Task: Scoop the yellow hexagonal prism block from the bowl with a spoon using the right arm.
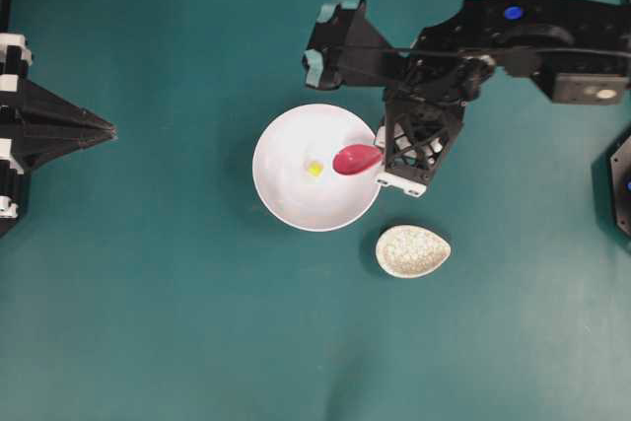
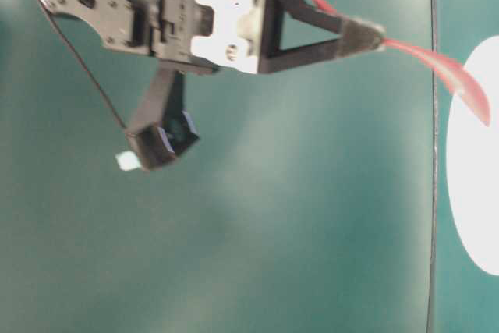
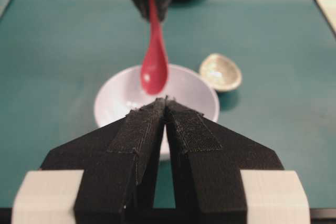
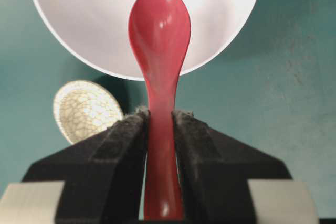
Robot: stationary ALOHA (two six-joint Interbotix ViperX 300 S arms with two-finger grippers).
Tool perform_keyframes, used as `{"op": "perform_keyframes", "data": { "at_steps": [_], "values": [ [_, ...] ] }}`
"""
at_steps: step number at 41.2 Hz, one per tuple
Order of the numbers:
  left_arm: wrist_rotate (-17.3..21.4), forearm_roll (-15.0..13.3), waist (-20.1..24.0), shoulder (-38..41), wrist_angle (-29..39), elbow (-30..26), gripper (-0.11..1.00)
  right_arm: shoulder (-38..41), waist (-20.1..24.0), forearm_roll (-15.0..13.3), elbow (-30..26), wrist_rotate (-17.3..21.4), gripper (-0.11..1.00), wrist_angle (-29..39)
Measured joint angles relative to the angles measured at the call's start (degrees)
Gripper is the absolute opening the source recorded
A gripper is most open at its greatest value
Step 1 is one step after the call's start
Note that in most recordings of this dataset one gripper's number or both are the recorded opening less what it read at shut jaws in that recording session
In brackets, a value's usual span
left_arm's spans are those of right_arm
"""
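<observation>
A: Where are we?
B: My right gripper (image 4: pixel 160 124) clamps the spoon (image 1: pixel 357 159) over the bowl (image 1: pixel 286 194) rim; the yellow block (image 1: pixel 315 169) sits inside. Next I dip under it.

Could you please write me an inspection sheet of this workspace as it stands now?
Surface: teal table, no spills seen.
Job's things: white bowl holds the yellow block; red spoon is poised over the bowl's right side, empty, not touching the block.
Clutter: speckled spoon rest beside the bowl, apart from it.
Grippers: right gripper is shut on the spoon's handle; left gripper is shut, holding nothing, parked at the left edge.
Cables: one black cable running along the right arm.
Surroundings: coloured items on the far edge in the left wrist view, too blurred to name.
</observation>
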Motion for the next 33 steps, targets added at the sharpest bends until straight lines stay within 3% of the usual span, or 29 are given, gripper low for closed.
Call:
{"op": "perform_keyframes", "data": {
  "at_steps": [33],
  "values": [
    [0.0,-0.09,0.0,0.0,0.09,0.0,0.08,5.45,0.0,0.0,-0.09,-0.53,0.21,-1.67]
  ]
}}
